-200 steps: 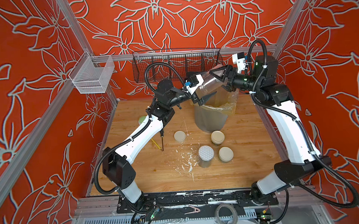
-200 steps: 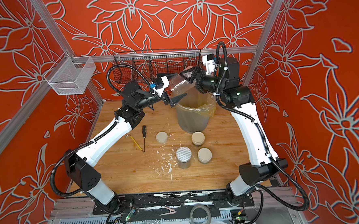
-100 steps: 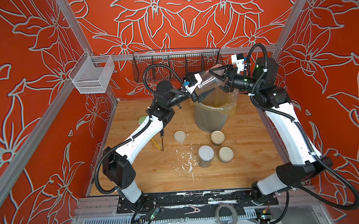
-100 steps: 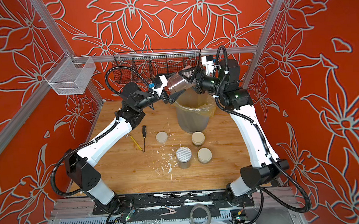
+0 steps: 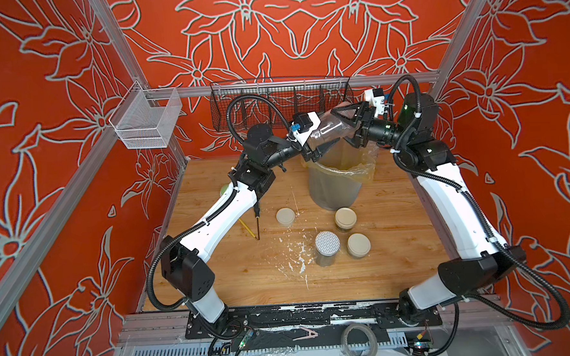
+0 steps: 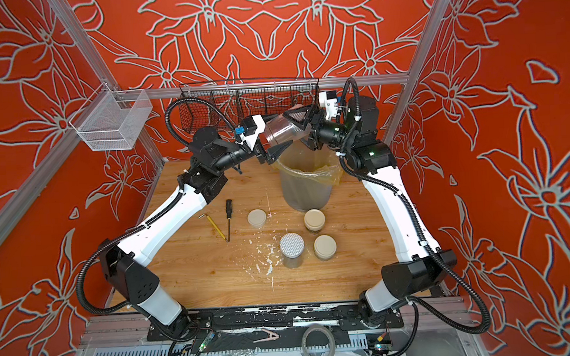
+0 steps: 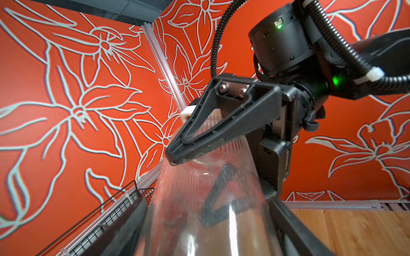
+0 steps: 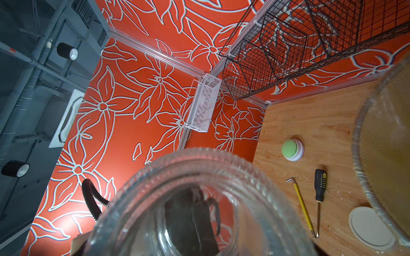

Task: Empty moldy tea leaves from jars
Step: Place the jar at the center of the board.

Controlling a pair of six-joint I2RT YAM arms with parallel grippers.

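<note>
Held jar: the held jar [image 7: 199,199], clear ribbed glass, hangs tilted in the air between the two arms, above the bin. The glass looks clear right through in both wrist views.
Left gripper: the left gripper [image 5: 318,137] has its fingers drawn in on one end of the held jar. In the left wrist view a dark finger lies along each side of the glass.
Right gripper: the right gripper [image 6: 295,128] is clamped on the opposite end, one finger over the top and the other seen through the glass beneath.
Bin: a grey bin [image 5: 331,193] with a yellowish plastic liner stands near the back edge of the wooden table [image 5: 248,278], right of the middle. What lies inside it cannot be made out.
Moldy tea leaves: dark olive-brown moldy tea leaves [image 5: 326,262] show through the glass of the dotted-lid jar [image 5: 327,243].
Standing jars: three closed jars stand upright at the middle of the table, in front of the bin. A cream-lidded jar [image 5: 358,244] is just beside the dotted-lid jar on its right, and a second cream-lidded jar [image 5: 345,217] stands behind them, nearest the bin.
Loose lid: a cream lid [image 5: 285,216] lies flat to the left of the standing jars.
Tools: a black-handled screwdriver [image 6: 228,218] and a yellow hex key [image 6: 214,224] lie side by side left of the cream lid, toward the left edge.
Button: a green push button [image 8: 292,149] sits near the back left corner.
Paint: white flecks [image 5: 297,255] are scattered on the wood beside the dotted-lid jar.
</note>
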